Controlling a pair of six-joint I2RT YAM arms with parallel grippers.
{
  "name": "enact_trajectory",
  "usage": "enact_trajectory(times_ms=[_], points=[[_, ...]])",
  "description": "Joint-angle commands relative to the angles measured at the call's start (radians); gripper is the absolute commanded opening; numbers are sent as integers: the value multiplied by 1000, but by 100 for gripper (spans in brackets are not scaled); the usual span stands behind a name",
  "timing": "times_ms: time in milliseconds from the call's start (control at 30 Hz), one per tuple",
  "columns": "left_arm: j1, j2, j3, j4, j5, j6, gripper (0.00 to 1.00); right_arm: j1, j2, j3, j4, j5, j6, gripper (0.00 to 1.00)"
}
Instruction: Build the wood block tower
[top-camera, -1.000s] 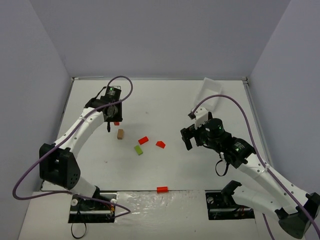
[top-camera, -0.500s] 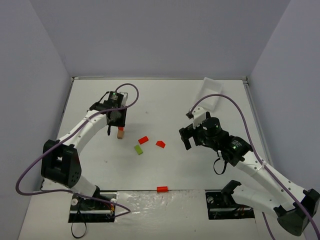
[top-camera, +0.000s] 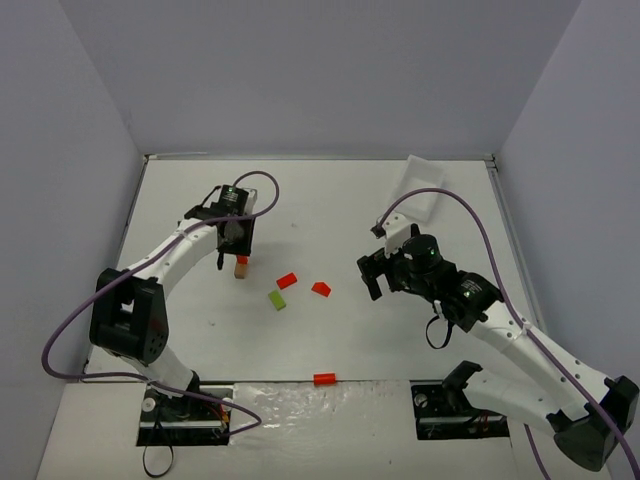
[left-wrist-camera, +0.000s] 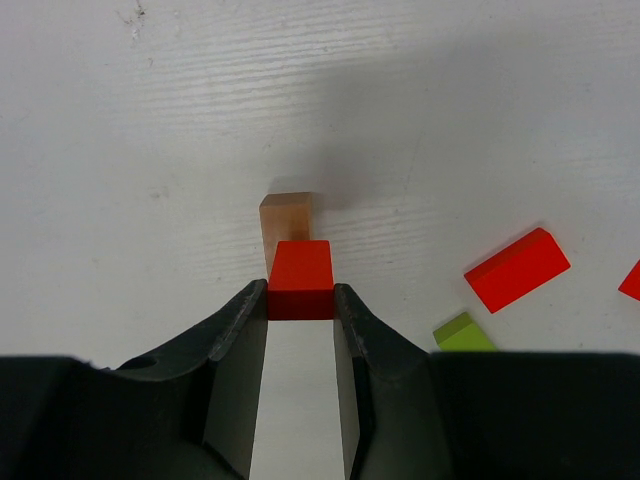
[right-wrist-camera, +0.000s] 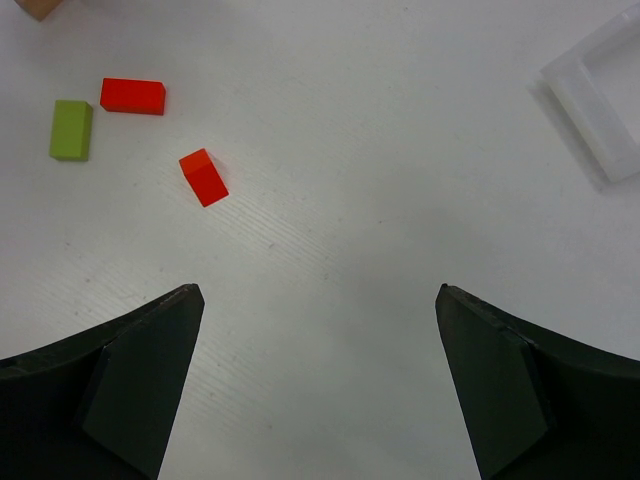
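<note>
White bench (top-camera: 330, 210), lilac walls, and the wood block tower (top-camera: 241, 267) is barely begun: only a tan block (left-wrist-camera: 287, 215) stands left of centre. Left hand (left-wrist-camera: 300, 292) pinches a red block (left-wrist-camera: 300, 272) right over it; touching or not, I can't tell. Right hand (right-wrist-camera: 318, 292) hangs spread wide, empty. Left to stack, I'd say: green block (right-wrist-camera: 71, 129), one loose red (right-wrist-camera: 133, 95), a second loose red (right-wrist-camera: 203, 177), and a stray red (top-camera: 324, 379) at the near edge.

Four red blocks (top-camera: 287, 281) (top-camera: 321, 289) (top-camera: 323, 379) (left-wrist-camera: 301, 270), one green block (top-camera: 277, 300), one tan block (top-camera: 241, 269), one tray (top-camera: 421, 186).
</note>
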Motion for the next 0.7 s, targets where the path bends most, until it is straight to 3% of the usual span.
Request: enact_trajectory(times_ms=[0, 667], points=[[11, -6, 25, 39, 0, 20, 0, -6, 14, 53, 48, 14, -5, 100], [39, 20, 17, 72, 32, 11, 0, -6, 26, 53, 48, 4, 0, 100]])
